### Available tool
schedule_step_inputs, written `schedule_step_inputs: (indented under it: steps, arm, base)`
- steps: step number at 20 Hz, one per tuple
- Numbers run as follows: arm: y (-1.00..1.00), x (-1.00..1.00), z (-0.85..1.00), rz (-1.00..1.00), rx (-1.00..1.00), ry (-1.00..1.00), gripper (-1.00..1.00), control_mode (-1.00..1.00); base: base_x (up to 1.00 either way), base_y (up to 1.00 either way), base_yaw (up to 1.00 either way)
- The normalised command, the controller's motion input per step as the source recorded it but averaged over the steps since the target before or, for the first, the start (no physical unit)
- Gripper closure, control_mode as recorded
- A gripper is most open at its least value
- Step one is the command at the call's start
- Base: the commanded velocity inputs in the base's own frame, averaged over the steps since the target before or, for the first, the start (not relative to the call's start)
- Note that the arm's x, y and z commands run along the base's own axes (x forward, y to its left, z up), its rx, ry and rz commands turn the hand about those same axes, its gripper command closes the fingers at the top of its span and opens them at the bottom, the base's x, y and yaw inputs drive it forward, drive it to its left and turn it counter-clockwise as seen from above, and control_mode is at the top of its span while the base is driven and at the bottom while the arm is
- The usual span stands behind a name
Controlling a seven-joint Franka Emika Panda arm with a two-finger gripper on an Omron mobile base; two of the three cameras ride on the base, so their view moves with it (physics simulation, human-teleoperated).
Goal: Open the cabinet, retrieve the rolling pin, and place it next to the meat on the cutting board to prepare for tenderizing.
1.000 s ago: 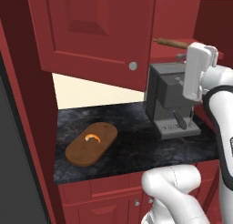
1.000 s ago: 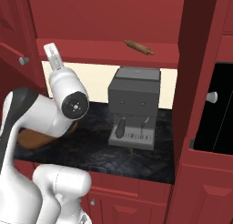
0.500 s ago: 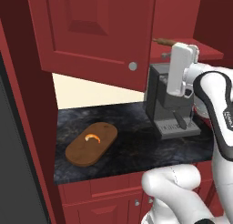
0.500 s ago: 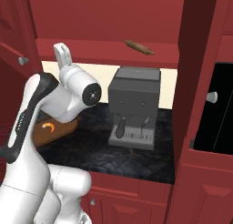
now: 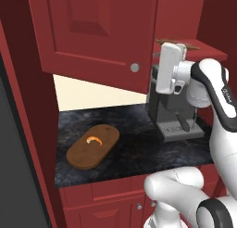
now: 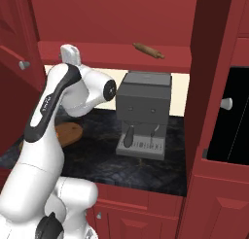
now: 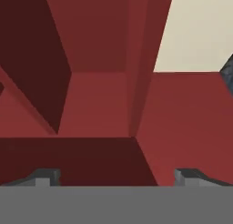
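While my fingertips (image 7: pixel 45 178) stand far apart at the bottom of the hand view, nothing lies between them; my gripper (image 7: pixel 116 180) is wide open and empty, facing dark-red panels and a patch of cream wall.

From the left base view my hand is raised in front of the open cabinet (image 5: pixel 92 32), just below the shelf edge and in front of the grey coffee machine (image 5: pixel 173 116). The left door hangs open toward me, its round silver knob (image 5: pixel 134 67) near its lower corner. From the right base view the dark-red panel on the right is the side of a tall cabinet.

The rolling pin (image 6: pixel 149 50) lies on the cabinet's shelf above the coffee machine, slanted, one handle pointing toward the back and the other toward the front right. In the left base view just its brown ends show behind the top of my hand. I am not touching it.

The cutting board (image 5: pixel 92 146) rests flat on the dark speckled counter (image 5: pixel 134 150), well left of the coffee machine, with the meat (image 5: pixel 94 139) lying on its upper half. In the right base view my arm covers most of the board.

No brand name, label or writing is legible on the coffee machine, the cabinet or anything else; the machine's front shows small dark dots and a grille, too coarse to read.
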Motion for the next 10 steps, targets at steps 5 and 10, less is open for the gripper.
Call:
schedule_step_inputs:
  steps: [5,10]
  arm:
    - [0.47,0.12,-0.09,0.19,0.06,0.0,-1.0,-1.0]
    - [0.49,-0.01,-0.01,0.18,0.04,0.0,-1.0,-1.0]
  base:
    - [0.0,0.0,0.0]
    - [0.0,0.0,0.0]
